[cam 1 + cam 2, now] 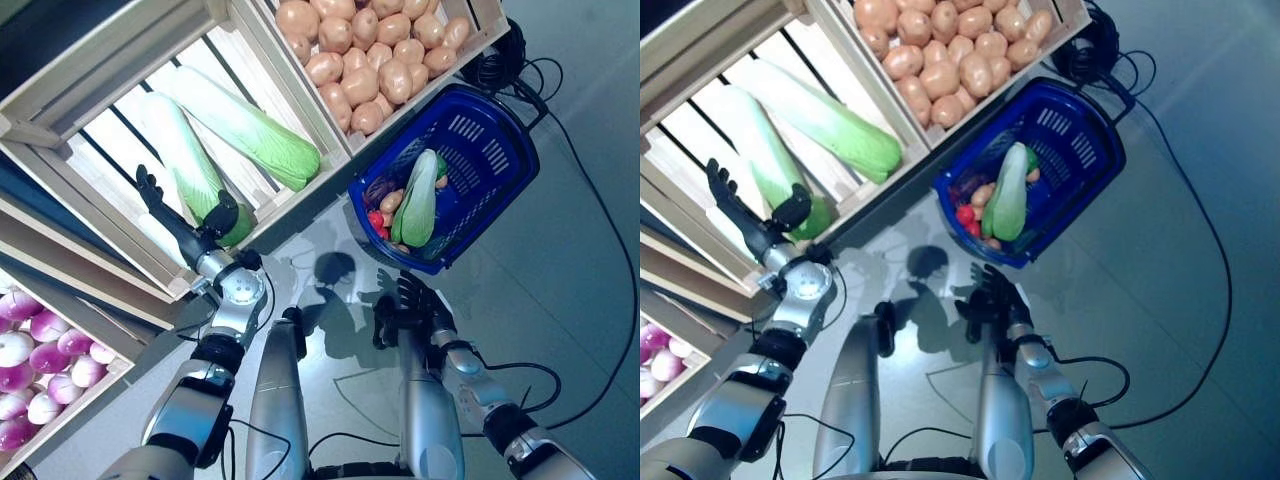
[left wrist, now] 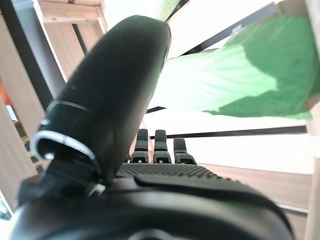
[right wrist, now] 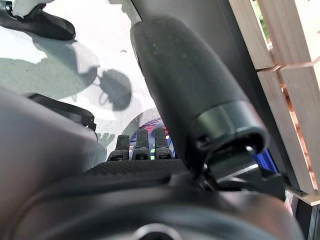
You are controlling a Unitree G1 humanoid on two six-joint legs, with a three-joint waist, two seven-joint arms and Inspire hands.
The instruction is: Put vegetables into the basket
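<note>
The blue plastic basket [image 1: 480, 150] stands on the floor by the wooden stand. In it lie a long green-and-white cabbage [image 1: 420, 200], a red vegetable [image 1: 376, 220], an orange-brown one and a dark purple one. My left hand [image 1: 180, 225] is open, fingers straight, inside the stand's crate. Its thumb is right beside the green end of a long cabbage [image 1: 195, 165], which also shows in the left wrist view [image 2: 240, 85]. My right hand [image 1: 410, 305] is open and empty above the floor, just in front of the basket's near rim.
The slatted wooden crate [image 1: 120, 70] surrounds my left hand, with its front board [image 1: 110, 245] under the wrist. A second long cabbage [image 1: 245, 125] lies beside the first. A black cable [image 1: 600, 220] trails on the grey floor past the basket.
</note>
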